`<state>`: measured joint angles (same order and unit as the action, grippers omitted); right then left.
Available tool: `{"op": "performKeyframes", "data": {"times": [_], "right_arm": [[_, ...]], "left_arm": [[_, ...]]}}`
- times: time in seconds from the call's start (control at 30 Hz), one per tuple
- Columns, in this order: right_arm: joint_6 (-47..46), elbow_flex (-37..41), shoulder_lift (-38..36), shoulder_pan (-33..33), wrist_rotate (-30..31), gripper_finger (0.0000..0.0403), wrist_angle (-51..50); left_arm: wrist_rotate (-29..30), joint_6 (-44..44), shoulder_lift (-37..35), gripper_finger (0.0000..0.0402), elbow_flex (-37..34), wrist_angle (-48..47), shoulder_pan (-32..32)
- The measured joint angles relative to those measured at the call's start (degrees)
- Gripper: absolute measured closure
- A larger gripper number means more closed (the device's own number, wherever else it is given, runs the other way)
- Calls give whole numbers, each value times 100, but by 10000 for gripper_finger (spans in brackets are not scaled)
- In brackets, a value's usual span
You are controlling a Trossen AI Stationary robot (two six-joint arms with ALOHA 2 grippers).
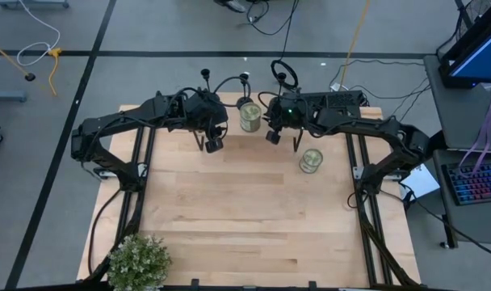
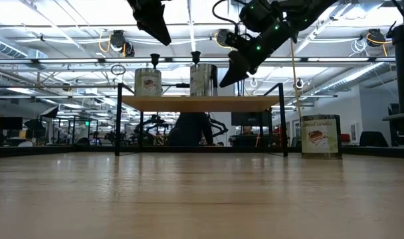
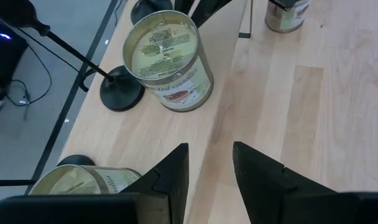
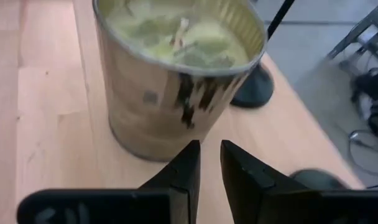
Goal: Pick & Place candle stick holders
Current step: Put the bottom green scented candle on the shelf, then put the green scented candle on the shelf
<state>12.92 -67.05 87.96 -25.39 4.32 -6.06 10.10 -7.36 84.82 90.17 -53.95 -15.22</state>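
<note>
Three black candle stick holders stand on their disc bases along the far edge (image 1: 205, 74) (image 1: 244, 78) (image 1: 282, 73) of a raised shelf. In the left wrist view one base (image 3: 122, 96) sits right beside a candle tin (image 3: 167, 59), its stem slanting away. Another base (image 3: 74, 160) shows behind a nearer tin (image 3: 83, 180). My left gripper (image 1: 213, 144) (image 3: 211, 155) is open and empty, above the table just short of these tins. My right gripper (image 1: 272, 136) (image 4: 210, 155) hovers by the middle tin (image 4: 176, 74), its fingers a narrow gap apart and empty. A holder base (image 4: 254, 87) stands behind that tin.
Two candle tins stand on a raised shelf, one mostly under my left arm and one at the far middle (image 1: 249, 115), and a third stands on the table nearer, to the right (image 1: 311, 160). A leafy potted plant (image 1: 138, 260) stands at the near left corner. The wooden table top (image 1: 245, 218) lies bare in the middle.
</note>
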Motion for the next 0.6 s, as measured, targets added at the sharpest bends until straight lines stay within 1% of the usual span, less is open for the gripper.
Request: {"op": "performKeyframes", "data": {"times": [0.17,0.37,0.47,0.53,0.6], "right_arm": [[-47,2,3,-2,-305,346,239],[-37,2,3,0,-294,346,462],[-21,2,-130,0,-167,346,-43],[20,6,-391,11,95,346,-513],[-85,-9,-696,69,204,346,-991]], "left_arm": [[-8,16,0,270,0,4,0],[-8,16,0,270,0,0,0],[-10,40,0,270,0,-32,0],[-11,40,0,270,0,-45,0],[-12,38,0,270,0,-80,0]]}}
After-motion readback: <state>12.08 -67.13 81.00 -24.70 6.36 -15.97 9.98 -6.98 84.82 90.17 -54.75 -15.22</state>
